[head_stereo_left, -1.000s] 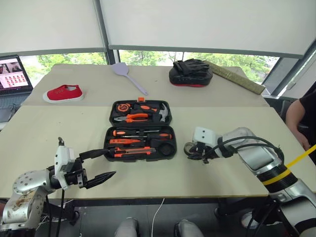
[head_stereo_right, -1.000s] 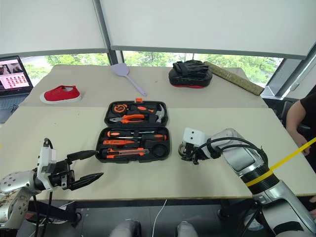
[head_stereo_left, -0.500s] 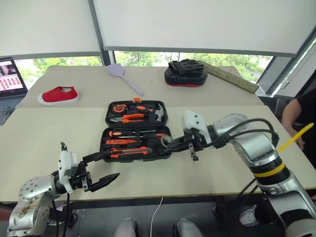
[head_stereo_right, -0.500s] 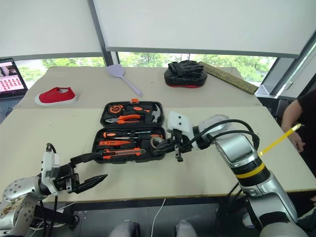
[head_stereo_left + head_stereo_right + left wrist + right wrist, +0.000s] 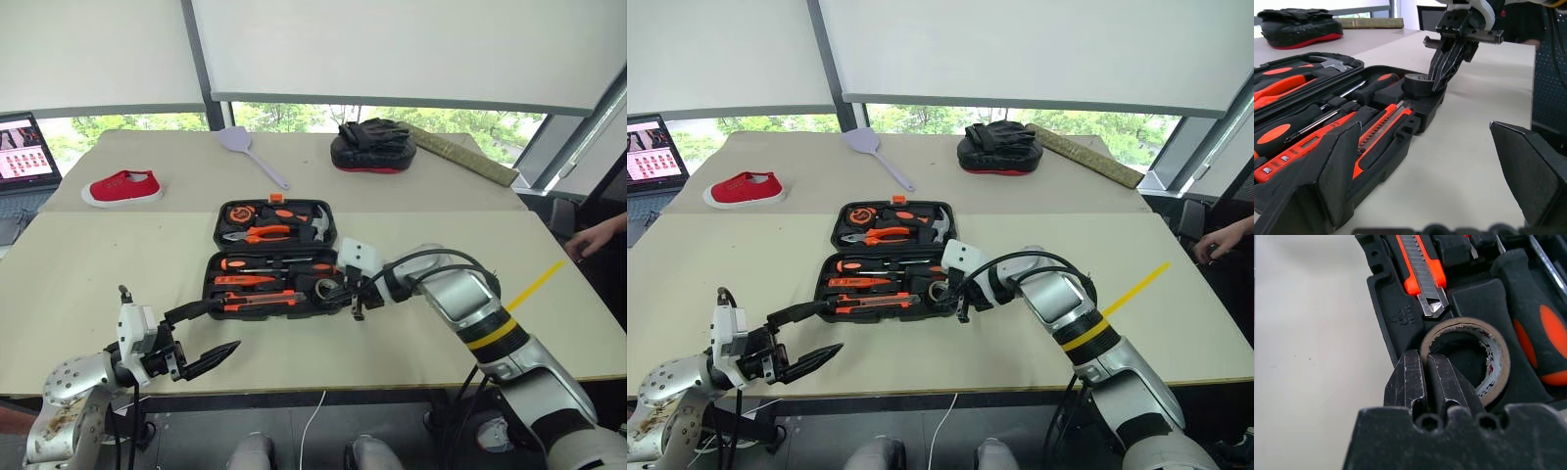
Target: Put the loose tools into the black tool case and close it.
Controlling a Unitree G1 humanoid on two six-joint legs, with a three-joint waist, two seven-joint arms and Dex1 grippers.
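The black tool case [image 5: 294, 311] lies open in the middle of the table, lid folded flat on the far side. Its slots hold screwdrivers [image 5: 279, 263], a tester pen [image 5: 245, 280] and the utility knife [image 5: 260, 299]. The dark tape roll [image 5: 1496, 362] sits in the round recess at the case's near right corner. My right gripper [image 5: 1425, 360] points down over that corner, its fingers pinched on the roll's wall. My left gripper [image 5: 220, 328] hovers open and level off the case's near left corner, holding nothing.
A red shoe [image 5: 122, 186] and a laptop [image 5: 24, 149] are at the far left. A lilac spatula [image 5: 250, 147] and a black-and-red mitt [image 5: 372, 152] lie at the back. A person's hand [image 5: 598, 238] shows at the right edge.
My right gripper has carried the tape roll leftwards from the bare table beside the case into the case's near right corner. The left gripper has stayed put.
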